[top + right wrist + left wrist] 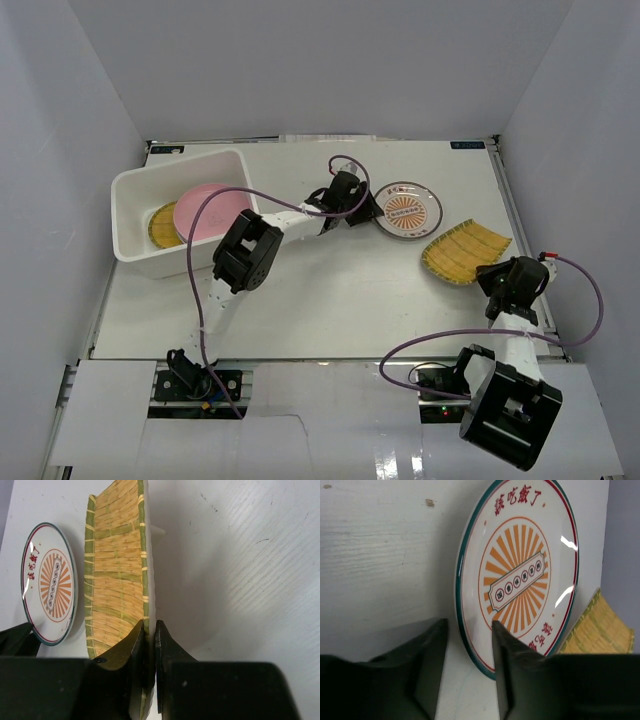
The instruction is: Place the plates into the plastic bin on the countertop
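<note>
Pinching likely light, stiff woven plate (117, 570) by its rim near countertop (330, 300) right edge with right gripper (150, 627), straddling rim of likely slick, breakable printed plate (520, 580) with half-spread left gripper (469, 630).

Top view: the left hand (366, 208) covers the sunburst plate's (408, 210) rim on the side nearest the plastic bin (150, 262). Plate lettering too small to read. In the bin, the pink plate (203, 215) hides part of a yellow woven plate (161, 227).

Left wrist view: one finger (520, 670) hides the sunburst plate's lower rim. The second woven plate (600, 630) beyond it is partly hidden by the gripper.
</note>
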Motion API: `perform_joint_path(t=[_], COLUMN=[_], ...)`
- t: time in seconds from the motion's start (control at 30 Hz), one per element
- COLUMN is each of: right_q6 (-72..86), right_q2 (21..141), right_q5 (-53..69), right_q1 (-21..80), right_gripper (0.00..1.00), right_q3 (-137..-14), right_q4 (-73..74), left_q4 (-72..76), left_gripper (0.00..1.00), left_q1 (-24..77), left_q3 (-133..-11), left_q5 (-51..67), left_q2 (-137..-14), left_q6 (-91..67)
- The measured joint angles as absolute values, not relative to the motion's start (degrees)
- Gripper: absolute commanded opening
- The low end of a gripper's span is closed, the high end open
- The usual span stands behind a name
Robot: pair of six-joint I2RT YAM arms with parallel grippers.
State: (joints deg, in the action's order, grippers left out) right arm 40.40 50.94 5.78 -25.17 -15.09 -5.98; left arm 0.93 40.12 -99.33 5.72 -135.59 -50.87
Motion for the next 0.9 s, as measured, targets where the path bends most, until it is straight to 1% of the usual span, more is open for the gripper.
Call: perform_joint_path(t=[0.07, 0.1, 0.17, 0.2, 0.27, 0.37, 0.5, 0.6, 0.73, 0.9], right_q6=[40.4, 40.4, 40.4, 40.4, 40.2, 40.4, 41.1, 42.0, 44.2, 42.5], right_q2=[49.4, 48.7, 47.9, 47.8, 47.6, 47.5, 47.2, 47.1, 46.4, 47.1], right_q5=[6.3, 6.7, 7.8, 8.3, 9.0, 10.1, 12.4, 14.7, 19.2, 21.4], right_q1=[-25.2, -25.2, -25.2, -25.2, -25.2, -25.2, -25.1, -24.9, -23.6, -16.3], right_gripper=[0.08, 0.08, 0.08, 0.08, 0.08, 0.08, 0.08, 0.08, 0.08, 0.08], right_q3=[-15.1, -15.1, -15.3, -15.6, -16.3, -17.1, -18.2, -19.0, -20.2, -24.8], right_q4=[-5.0, -4.4, -3.2, -2.5, -0.9, -0.1, 0.4, 0.1, -2.8, -3.9], left_q4=[1.1, 1.7, 2.9, 4.0, 5.3, 6.2, 5.1, 2.3, -1.7, -4.5], left_gripper=[0.33, 0.18, 0.03, 0.00, 0.00, 0.00, 0.00, 0.00, 0.00, 0.00], left_q1=[40.2, 40.3, 40.4, 40.3, 40.3, 40.5, 40.4, 40.2, 38.7, 31.2], left_q3=[-101.4, -102.2, -102.7, -102.7, -102.5, -99.0, -92.4, -90.3, -90.4, -89.3], left_q5=[5.8, 6.0, 6.4, 6.8, 7.3, 7.1, 7.3, 7.3, 5.1, 3.8], left_q2=[-137.5, -138.6, -139.7, -139.8, -139.2, -137.0, -130.1, -123.1, -110.9, -94.6], left_q6=[-51.5, -51.9, -53.6, -54.9, -55.0, -54.7, -52.2, -49.5, -43.9, -41.8])
